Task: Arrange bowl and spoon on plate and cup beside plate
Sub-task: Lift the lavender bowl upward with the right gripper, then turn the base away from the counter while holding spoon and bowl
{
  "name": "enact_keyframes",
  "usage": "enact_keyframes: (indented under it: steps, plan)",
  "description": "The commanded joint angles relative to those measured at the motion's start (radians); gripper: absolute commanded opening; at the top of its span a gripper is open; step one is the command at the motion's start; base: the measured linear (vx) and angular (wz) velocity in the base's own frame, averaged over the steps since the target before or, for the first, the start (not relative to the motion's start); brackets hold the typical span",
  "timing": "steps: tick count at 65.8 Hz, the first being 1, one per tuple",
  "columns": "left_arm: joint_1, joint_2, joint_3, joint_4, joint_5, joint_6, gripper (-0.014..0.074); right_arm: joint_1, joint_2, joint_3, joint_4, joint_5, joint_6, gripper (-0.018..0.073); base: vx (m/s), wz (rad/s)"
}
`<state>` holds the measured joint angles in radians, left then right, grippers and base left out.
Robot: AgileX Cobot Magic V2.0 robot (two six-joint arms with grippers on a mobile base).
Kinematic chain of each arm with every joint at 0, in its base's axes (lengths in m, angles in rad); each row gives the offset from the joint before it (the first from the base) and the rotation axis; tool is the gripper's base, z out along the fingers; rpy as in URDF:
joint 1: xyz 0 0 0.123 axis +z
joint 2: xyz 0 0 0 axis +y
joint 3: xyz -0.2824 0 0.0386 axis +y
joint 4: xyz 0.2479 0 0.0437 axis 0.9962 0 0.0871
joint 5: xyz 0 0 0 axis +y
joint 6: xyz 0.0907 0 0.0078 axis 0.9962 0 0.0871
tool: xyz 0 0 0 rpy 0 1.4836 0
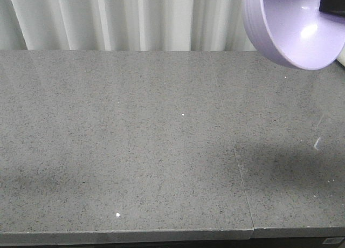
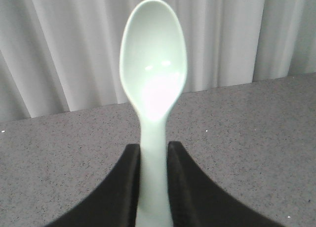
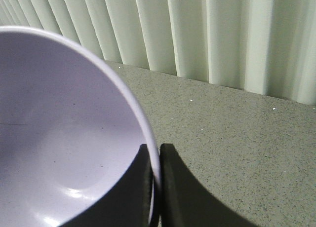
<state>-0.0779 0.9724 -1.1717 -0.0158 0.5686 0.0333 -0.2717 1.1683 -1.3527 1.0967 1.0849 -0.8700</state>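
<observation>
The lavender bowl point(image 1: 294, 27) hangs tilted in the air at the top right of the front view, above the grey counter. In the right wrist view the bowl point(image 3: 64, 138) fills the left side, and my right gripper point(image 3: 155, 155) is shut on its rim, one finger inside and one outside. The pale mint-green spoon point(image 2: 153, 74) stands upright in the left wrist view, its handle pinched between the fingers of my left gripper point(image 2: 154, 153), which is shut on it. A black bit of the right gripper point(image 1: 331, 2) shows inside the bowl. The plate and the cup are out of view.
A grey speckled stone counter point(image 1: 135, 140) spans the front view, with a seam point(image 1: 240, 167) running toward its front edge on the right. White pleated curtains point(image 1: 129, 16) hang behind the counter's far edge.
</observation>
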Motion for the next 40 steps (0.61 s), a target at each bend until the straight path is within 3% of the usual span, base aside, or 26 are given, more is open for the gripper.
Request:
enact_keyframes:
  steps: [1,40]
  plan:
    - [-0.004,-0.013,-0.027,-0.005,-0.077,-0.001,-0.0008,-0.002,-0.02,-0.028,0.066,-0.04,-0.007,-0.0006,-0.01,-0.03]
    - [-0.004,-0.013,-0.027,-0.005,-0.077,-0.001,-0.0008,-0.002,-0.02,-0.028,0.066,-0.04,-0.007,-0.0006,-0.02,-0.11]
